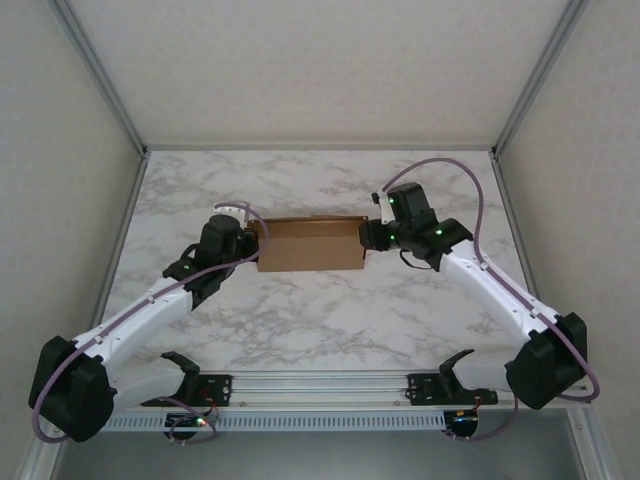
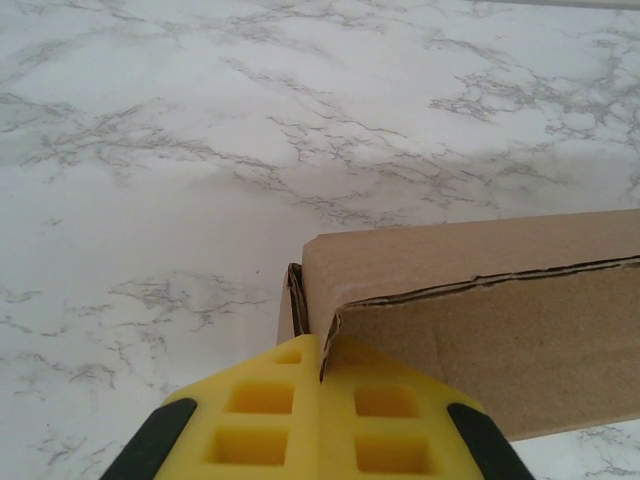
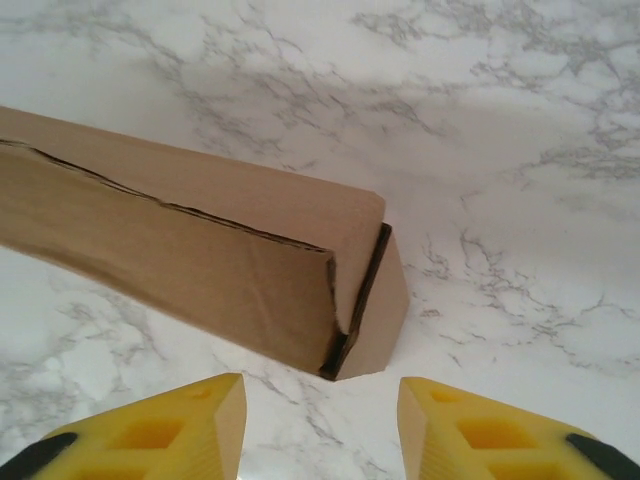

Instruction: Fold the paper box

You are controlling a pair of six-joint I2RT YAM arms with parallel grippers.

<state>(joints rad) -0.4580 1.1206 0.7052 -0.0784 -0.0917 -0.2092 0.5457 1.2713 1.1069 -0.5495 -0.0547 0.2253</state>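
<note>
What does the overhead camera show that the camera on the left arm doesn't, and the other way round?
Overhead: the whole cardboard box lying across the marble table, with the left arm at one end and the right arm at the other. Left arm's camera: a close look at the box's end corner, the dark seam where its panels meet, and the yellow left fingers closed together right at that corner. Both: the cardboard box and the marble table.

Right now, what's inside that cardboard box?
Only a thin dark gap shows at each end of the box; its folded flaps cover the inside, so its contents can't be seen.
</note>
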